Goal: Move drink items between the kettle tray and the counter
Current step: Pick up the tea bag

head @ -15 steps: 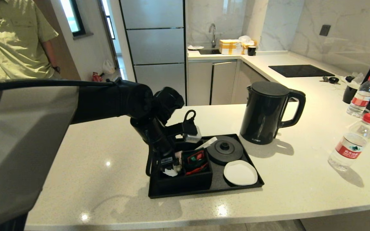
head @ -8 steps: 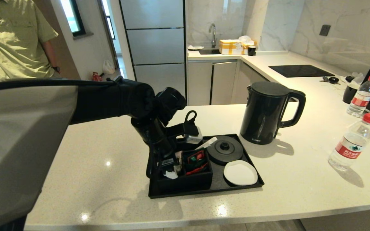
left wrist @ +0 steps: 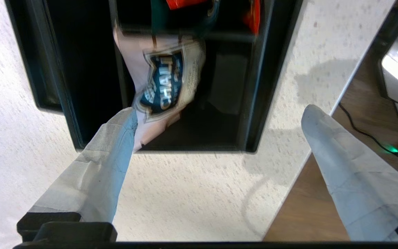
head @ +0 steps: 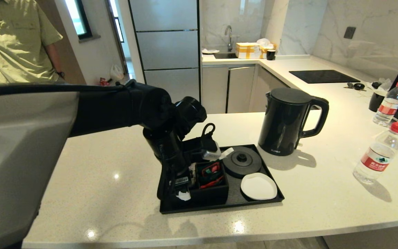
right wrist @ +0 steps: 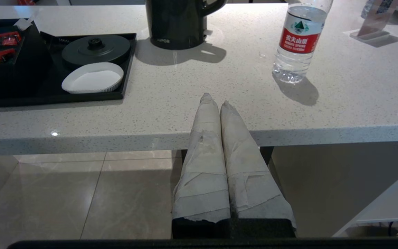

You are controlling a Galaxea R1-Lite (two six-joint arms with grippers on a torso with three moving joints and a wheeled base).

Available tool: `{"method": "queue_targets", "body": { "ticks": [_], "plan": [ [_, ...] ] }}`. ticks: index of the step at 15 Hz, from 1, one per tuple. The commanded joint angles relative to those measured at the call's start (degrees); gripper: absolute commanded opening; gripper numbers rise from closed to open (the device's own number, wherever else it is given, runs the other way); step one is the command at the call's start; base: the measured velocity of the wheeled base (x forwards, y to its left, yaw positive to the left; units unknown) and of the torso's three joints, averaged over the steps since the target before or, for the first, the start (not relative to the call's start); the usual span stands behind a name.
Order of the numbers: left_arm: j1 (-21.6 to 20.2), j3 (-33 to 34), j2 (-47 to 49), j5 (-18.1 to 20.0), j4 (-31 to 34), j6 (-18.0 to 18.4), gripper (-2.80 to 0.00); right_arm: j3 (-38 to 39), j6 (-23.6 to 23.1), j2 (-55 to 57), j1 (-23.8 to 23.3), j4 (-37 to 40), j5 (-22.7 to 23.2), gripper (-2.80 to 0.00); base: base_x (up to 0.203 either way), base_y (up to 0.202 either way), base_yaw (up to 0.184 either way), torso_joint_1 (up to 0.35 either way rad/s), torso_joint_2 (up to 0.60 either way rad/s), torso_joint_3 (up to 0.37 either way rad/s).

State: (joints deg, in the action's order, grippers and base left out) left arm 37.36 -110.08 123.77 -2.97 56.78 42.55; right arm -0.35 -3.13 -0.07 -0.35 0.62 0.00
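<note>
My left gripper point(head: 182, 192) hangs open over the near left compartment of the black kettle tray point(head: 219, 204). In the left wrist view the gripper point(left wrist: 219, 110) shows wide-apart fingers. One fingertip point(left wrist: 124, 121) overlaps the edge of the pink-and-dark sachet point(left wrist: 164, 83), which lies in the tray point(left wrist: 259, 86) compartment. The black kettle point(head: 285, 121) stands on the counter point(head: 116, 193) behind the tray. A red-capped water bottle point(head: 378, 155) stands at the right. My right gripper point(right wrist: 216, 102) is shut and empty, level with the counter's front edge point(right wrist: 81, 141).
Red-and-green packets point(head: 211, 171) fill the compartment beside the sachet's. The round kettle base point(head: 242, 160) and white coaster point(head: 258, 186) sit on the tray's right half. A second bottle point(head: 389, 103) and a black hob point(head: 323, 76) lie far right. A person point(head: 16, 41) stands at the back left.
My left arm has shifted a little right, and its gripper has come nearer the tray's front edge. Kettle, bottles and tray have stayed put.
</note>
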Motion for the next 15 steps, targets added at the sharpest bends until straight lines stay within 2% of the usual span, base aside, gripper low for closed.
{"method": "queue_targets", "body": {
  "ticks": [1, 4, 9, 12, 15],
  "plan": [
    [1.3, 0.1, -0.8, -0.1, 1.0, -0.9, 0.00, 0.0, 0.0, 0.1, 0.0, 0.0, 0.0, -2.80, 0.000, 0.000, 0.000, 0.000, 0.00, 0.000],
    [2.2, 0.0, -1.4, -0.1, 3.4, -1.9, 0.00, 0.0, 0.0, 0.1, 0.0, 0.0, 0.0, -2.80, 0.000, 0.000, 0.000, 0.000, 0.00, 0.000],
    [2.2, -0.1, -1.0, -0.2, 3.0, -2.7, 0.00, 0.0, 0.0, 0.1, 0.0, 0.0, 0.0, -2.80, 0.000, 0.000, 0.000, 0.000, 0.00, 0.000],
    [1.6, -0.2, 1.9, -1.3, -2.3, -3.6, 0.00, 0.0, 0.0, 0.1, 0.0, 0.0, 0.0, -2.80, 0.000, 0.000, 0.000, 0.000, 0.00, 0.000],
    [1.1, -0.2, 3.1, -1.4, -3.3, -3.4, 0.00, 0.0, 0.0, 0.1, 0.0, 0.0, 0.0, -2.80, 0.000, 0.000, 0.000, 0.000, 0.00, 0.000]
  ]
}}
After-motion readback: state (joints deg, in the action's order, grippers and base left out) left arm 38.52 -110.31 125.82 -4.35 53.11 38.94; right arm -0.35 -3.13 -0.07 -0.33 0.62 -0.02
